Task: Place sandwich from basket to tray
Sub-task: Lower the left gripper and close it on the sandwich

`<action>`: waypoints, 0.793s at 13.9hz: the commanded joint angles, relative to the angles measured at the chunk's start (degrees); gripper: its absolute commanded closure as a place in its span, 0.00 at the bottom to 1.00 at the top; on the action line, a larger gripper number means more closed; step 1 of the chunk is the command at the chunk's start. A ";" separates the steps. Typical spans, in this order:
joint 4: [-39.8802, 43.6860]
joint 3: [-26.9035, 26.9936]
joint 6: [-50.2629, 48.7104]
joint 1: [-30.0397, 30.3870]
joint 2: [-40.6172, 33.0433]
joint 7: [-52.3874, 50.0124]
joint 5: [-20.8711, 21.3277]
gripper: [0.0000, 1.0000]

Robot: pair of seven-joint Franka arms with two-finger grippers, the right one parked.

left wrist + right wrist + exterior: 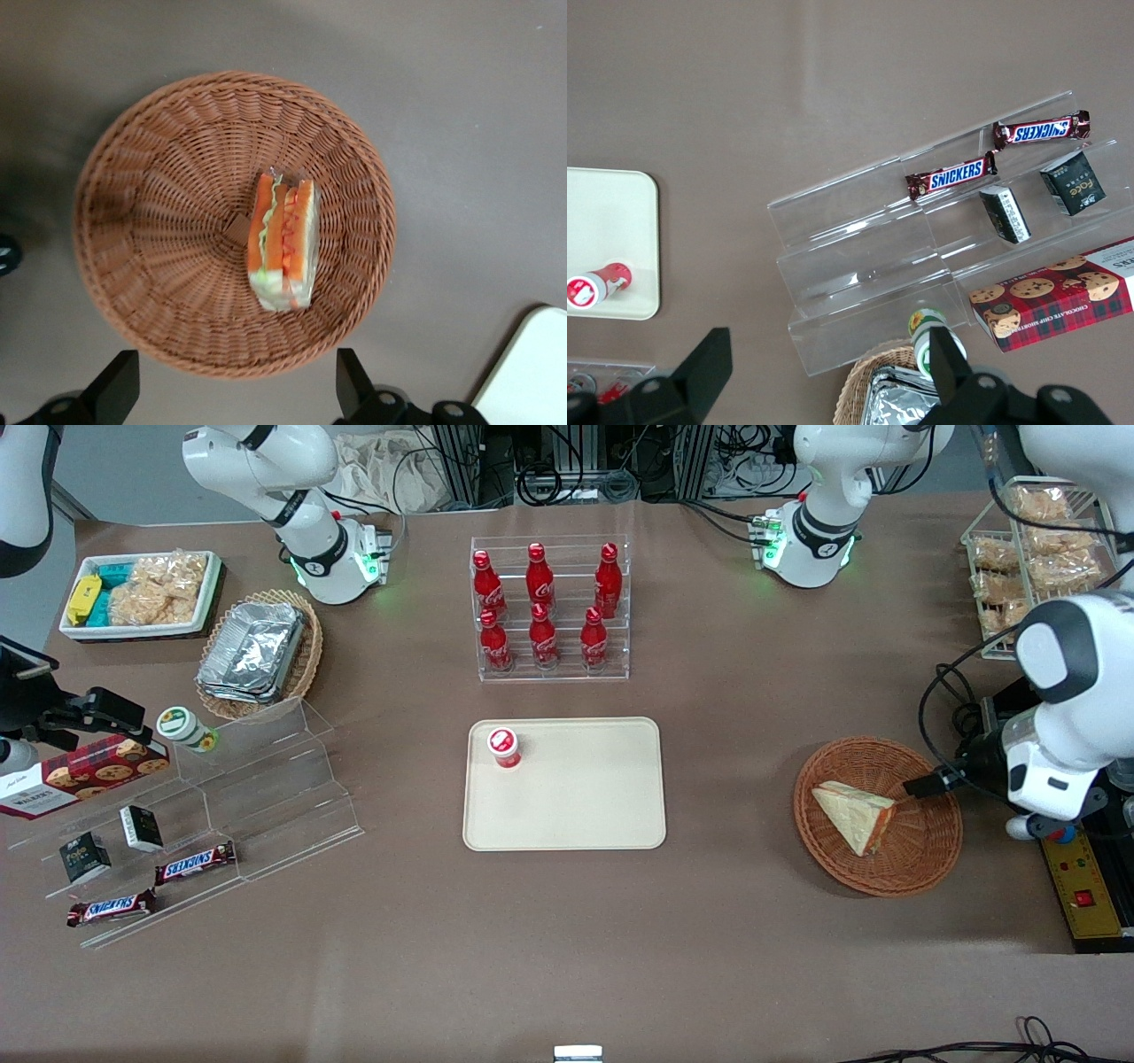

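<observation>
Inside basket (pixel 133 248): sandwich (pixel 283 243); open claw (pixel 237 390) above.

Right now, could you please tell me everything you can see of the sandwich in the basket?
The sandwich is a clear-wrapped triangular wedge of pale bread, with orange-red filling and some green showing along its cut edge. It lies near the middle of the round reddish-brown woven basket, touching only the weave. The gripper hovers above it, fingers open, not touching it.
</observation>
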 commanded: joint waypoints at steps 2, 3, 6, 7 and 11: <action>0.45 -0.15 5.95 0.34 5.58 -0.58 -3.55 0.00; 0.36 -0.15 7.53 0.25 6.98 -0.58 -3.73 0.00; -0.51 -0.24 11.84 0.25 10.15 -0.58 -6.00 0.00; -0.69 -0.24 13.16 0.16 10.94 -0.58 -7.49 0.00; -2.62 -0.50 16.51 -0.19 12.27 -0.49 -9.00 0.00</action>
